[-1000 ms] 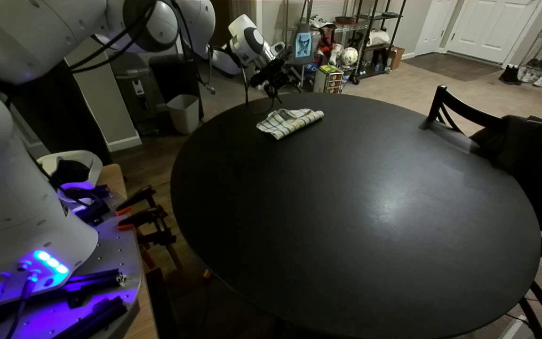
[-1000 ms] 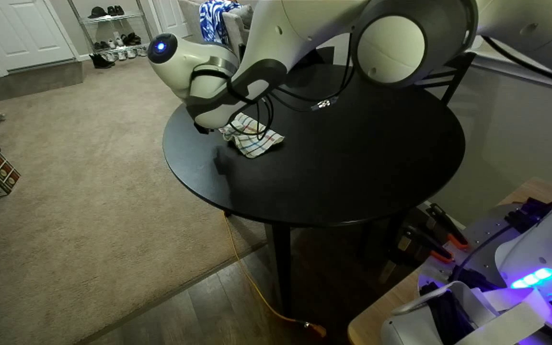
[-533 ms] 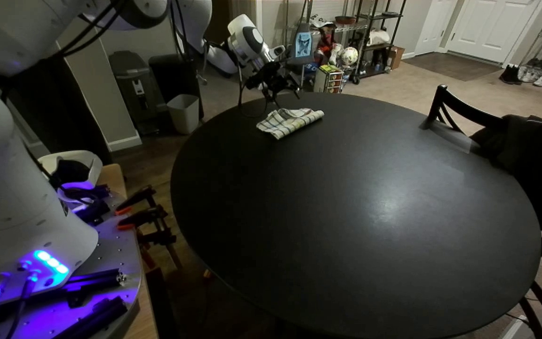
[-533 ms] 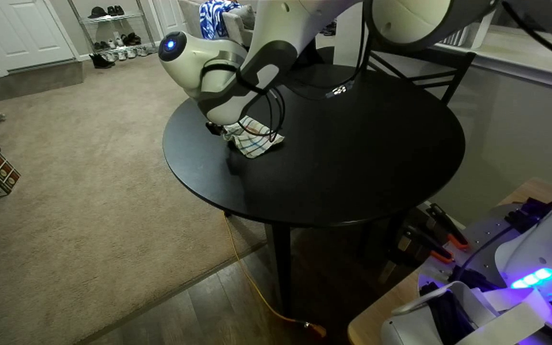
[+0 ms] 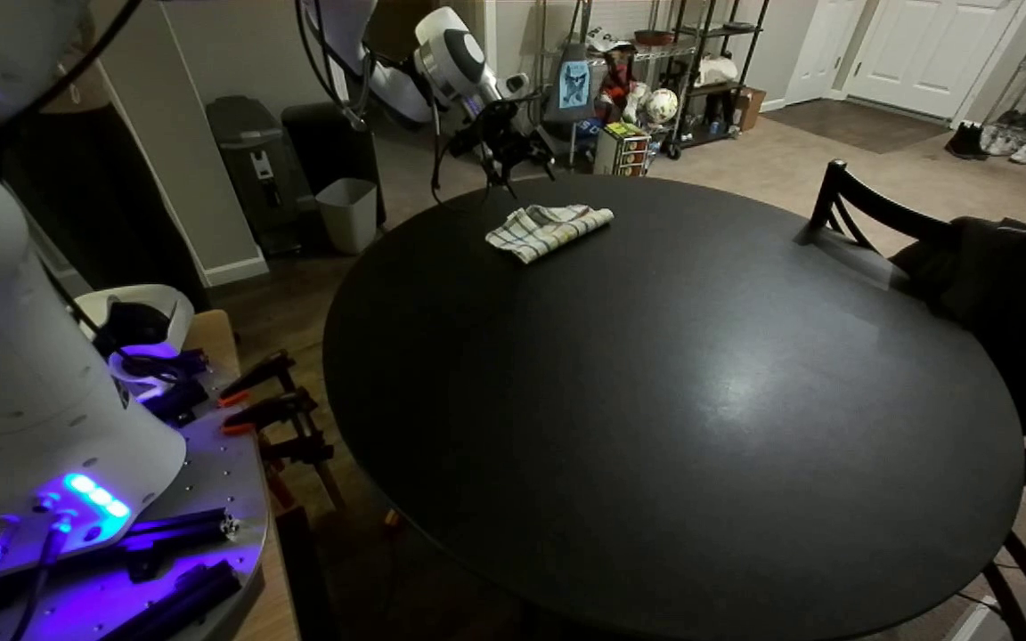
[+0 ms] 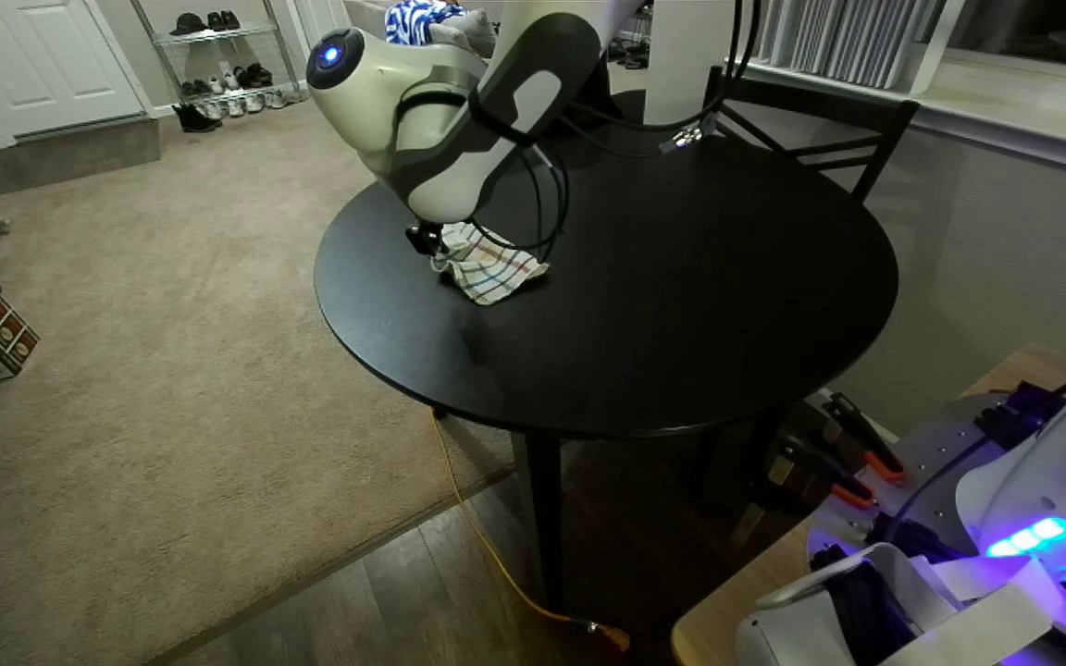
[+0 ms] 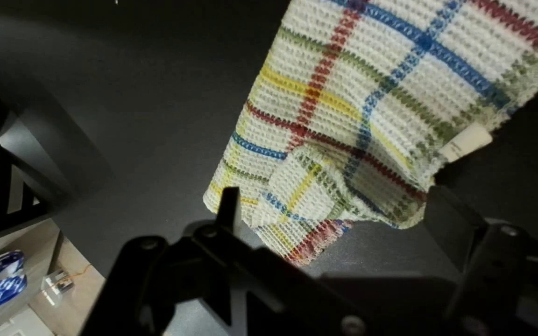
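A white cloth with red, blue, yellow and green checks (image 7: 315,93) lies on the round black table (image 5: 700,401), near its edge, in both exterior views. One end is folded over, and a small pale tag (image 7: 466,142) shows along one side. My gripper (image 7: 329,198) stands open above the cloth's folded, fringed end, and nothing is held between its fingers. In an exterior view the gripper (image 5: 533,184) hangs just above and beyond the cloth (image 5: 549,230), apart from it. The wrist hides most of the gripper in an exterior view, where part of the cloth (image 6: 491,270) is covered too.
Black chairs (image 5: 887,209) stand at the table, one with dark clothing on it. A waste bin (image 5: 348,216) and a patterned box (image 5: 622,150) are on the floor beyond. Loose cables (image 6: 556,208) hang from the arm. Clamps (image 5: 272,409) sit at the robot's base.
The arm's upper links have lifted, partly leaving both exterior views. The gripper has turned and shifted slightly, its fingers now pointing more downward near the cloth. The cloth has stayed put.
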{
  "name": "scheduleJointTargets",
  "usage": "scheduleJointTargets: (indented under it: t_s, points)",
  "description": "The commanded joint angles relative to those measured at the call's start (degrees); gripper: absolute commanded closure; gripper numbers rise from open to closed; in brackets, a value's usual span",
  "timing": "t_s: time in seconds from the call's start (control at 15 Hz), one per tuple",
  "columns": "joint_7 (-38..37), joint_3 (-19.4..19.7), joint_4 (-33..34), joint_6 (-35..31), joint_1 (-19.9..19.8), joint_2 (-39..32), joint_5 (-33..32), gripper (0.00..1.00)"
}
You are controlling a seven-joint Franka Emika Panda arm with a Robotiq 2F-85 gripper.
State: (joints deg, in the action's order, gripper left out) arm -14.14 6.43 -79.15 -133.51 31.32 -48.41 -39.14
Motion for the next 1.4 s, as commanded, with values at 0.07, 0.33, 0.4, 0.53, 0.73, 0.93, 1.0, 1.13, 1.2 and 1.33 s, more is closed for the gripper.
scheduleJointTargets:
  t_s: [0.07,0.33,0.4,0.53,0.73,0.93,1.0,1.13,1.2,1.33]
  points:
    - [2.46,-1.96,-2.26,-1.92,-1.09,1.62,-5.3,0.0]
    - [3.05,-3.36,-1.64,-3.6,-1.95,1.0,-8.75,0.0]
    - [3.1,-3.63,-1.74,-3.98,-2.19,1.02,-9.23,0.0]
    - [3.62,-4.16,-1.39,-4.58,-2.71,0.62,-9.71,0.0]
    - [4.67,-5.14,-0.91,-5.0,-3.95,-0.3,-9.65,0.0]
    - [5.46,-5.73,-0.5,-6.77,-5.2,-1.45,-9.37,0.0]
    - [5.87,-5.77,-0.19,-7.11,-5.42,-1.96,-9.25,0.0]
    - [6.15,-5.62,-0.53,-8.19,-5.59,-2.01,-9.49,0.0]
    - [6.15,-5.51,-0.84,-8.89,-5.62,-1.93,-9.62,0.0]
    - [6.46,-5.41,-0.89,-9.35,-5.66,-2.08,-9.52,0.0]
